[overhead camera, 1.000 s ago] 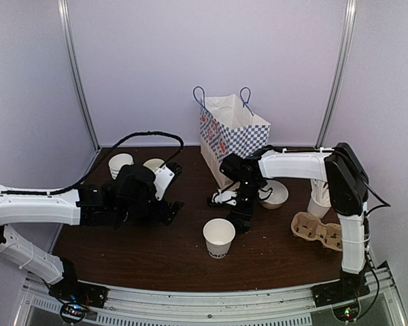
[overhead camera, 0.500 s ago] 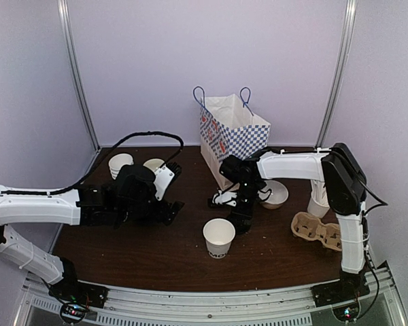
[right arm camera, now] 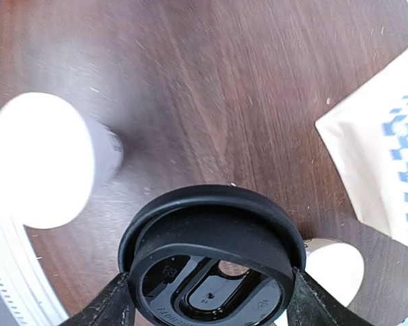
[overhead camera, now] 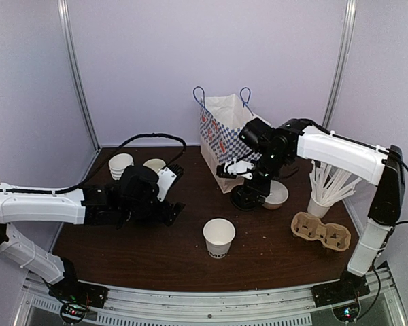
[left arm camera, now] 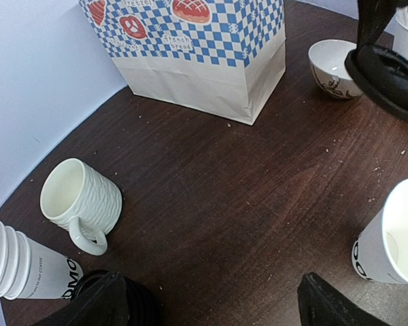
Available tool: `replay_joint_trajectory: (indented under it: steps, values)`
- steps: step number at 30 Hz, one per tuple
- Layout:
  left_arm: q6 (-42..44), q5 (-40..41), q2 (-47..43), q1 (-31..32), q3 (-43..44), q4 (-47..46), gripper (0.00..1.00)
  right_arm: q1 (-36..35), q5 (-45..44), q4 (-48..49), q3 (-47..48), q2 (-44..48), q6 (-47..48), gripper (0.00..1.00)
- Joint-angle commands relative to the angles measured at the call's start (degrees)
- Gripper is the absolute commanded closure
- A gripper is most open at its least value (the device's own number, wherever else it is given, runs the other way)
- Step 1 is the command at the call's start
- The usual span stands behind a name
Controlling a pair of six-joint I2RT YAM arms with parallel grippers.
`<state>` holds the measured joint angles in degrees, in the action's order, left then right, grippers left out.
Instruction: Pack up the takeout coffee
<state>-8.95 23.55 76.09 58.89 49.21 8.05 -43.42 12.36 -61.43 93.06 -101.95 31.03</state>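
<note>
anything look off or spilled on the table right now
Nothing is spilled or tipped. One oddity: the paper cup stands open with no lid, while the black lid is held by the right gripper near the white bowl, not over the cup.

On your dark bench [overhead camera: 156, 251] stand a lidless paper cup [overhead camera: 219, 237], checkered bag [overhead camera: 224, 139], bowl [overhead camera: 279, 196], mug [overhead camera: 154, 165], stacked cups [overhead camera: 120, 165] and cardboard carrier [overhead camera: 321, 231].

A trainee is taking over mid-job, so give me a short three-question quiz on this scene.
1. True or false: the cup stands open, without its lid.
2. What does the right gripper hold? A) mug B) lid C) bowl
3. Fill in: the left gripper is ___.
Key: 1 true; 2 B; 3 open.
</note>
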Motion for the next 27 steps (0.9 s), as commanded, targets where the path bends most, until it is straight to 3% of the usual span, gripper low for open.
replay_joint_trajectory:
  steps: [1,8,27]
  values:
    - [-1.7,-0.5,0.5,-0.5,1.6,-3.3,0.08,-3.5,4.8,-4.5,1.3,2.2,-0.4,0.28]
    - [-4.1,2.4,-2.2,-0.6,-0.6,-4.3,0.08,-9.8,4.0,-9.7,6.1,-1.6,1.1,0.28]
    - [-8.1,7.7,-10.6,-2.6,-9.0,-5.1,0.08,-14.3,0.5,-15.0,16.9,-11.7,1.8,0.28]
